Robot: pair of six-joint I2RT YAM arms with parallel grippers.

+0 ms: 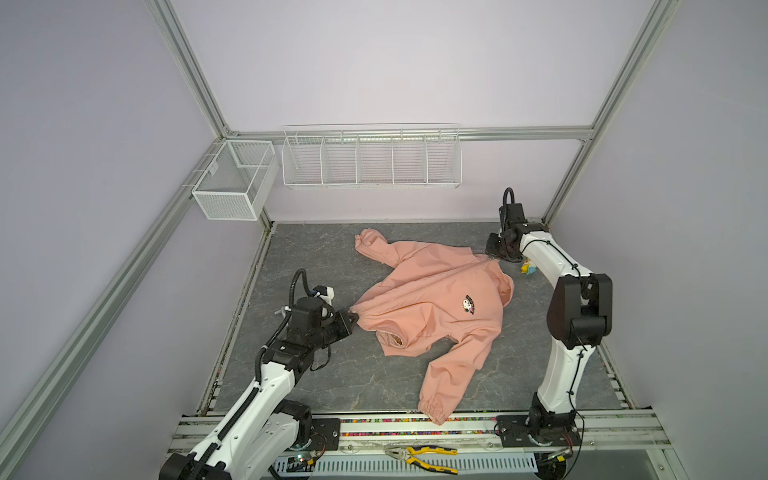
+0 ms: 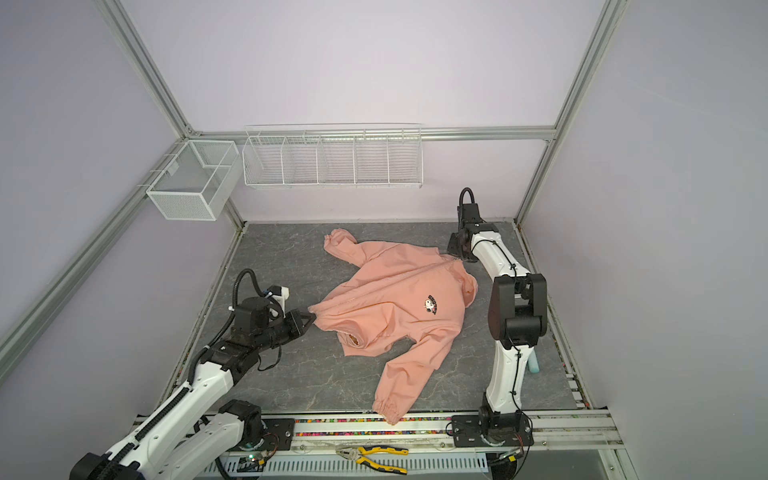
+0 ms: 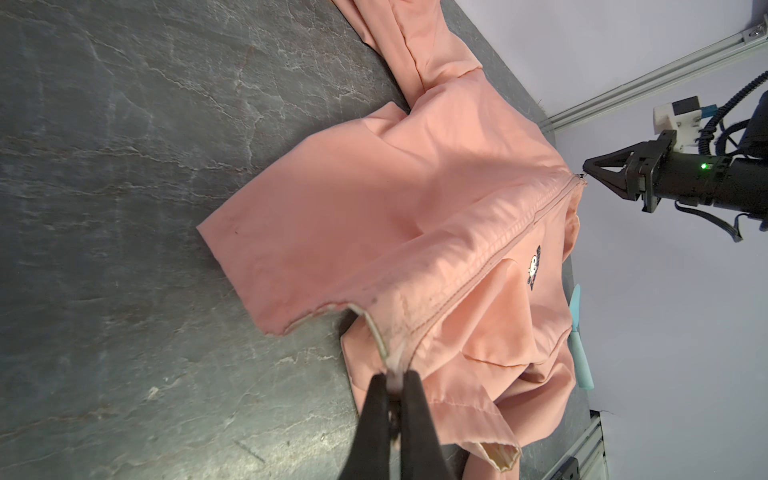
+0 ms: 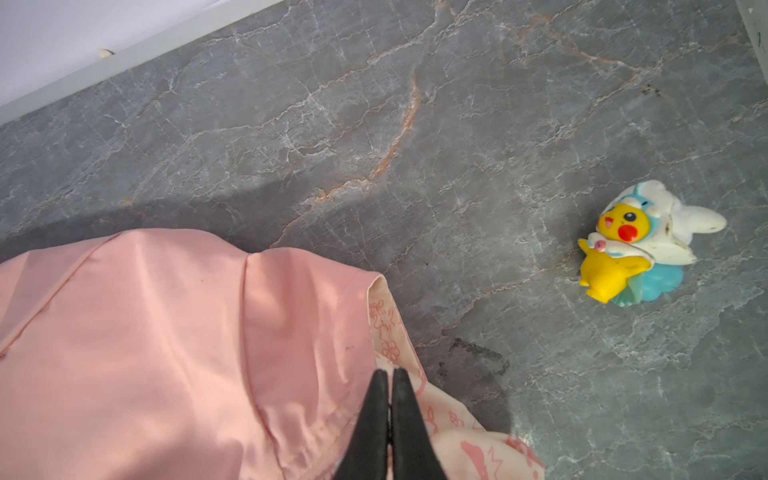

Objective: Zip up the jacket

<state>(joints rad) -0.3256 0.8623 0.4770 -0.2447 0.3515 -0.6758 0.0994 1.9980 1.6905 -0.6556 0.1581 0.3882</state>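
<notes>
My left gripper pinches the jacket hem at 9 o'clock — my right gripper clenches the zipper top at 1 o'clock.

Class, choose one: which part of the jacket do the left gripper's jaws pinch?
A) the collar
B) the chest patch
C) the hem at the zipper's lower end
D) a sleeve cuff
C: in the left wrist view the left gripper is shut on the jacket at its hem edge, where the zipper line ends.
</notes>
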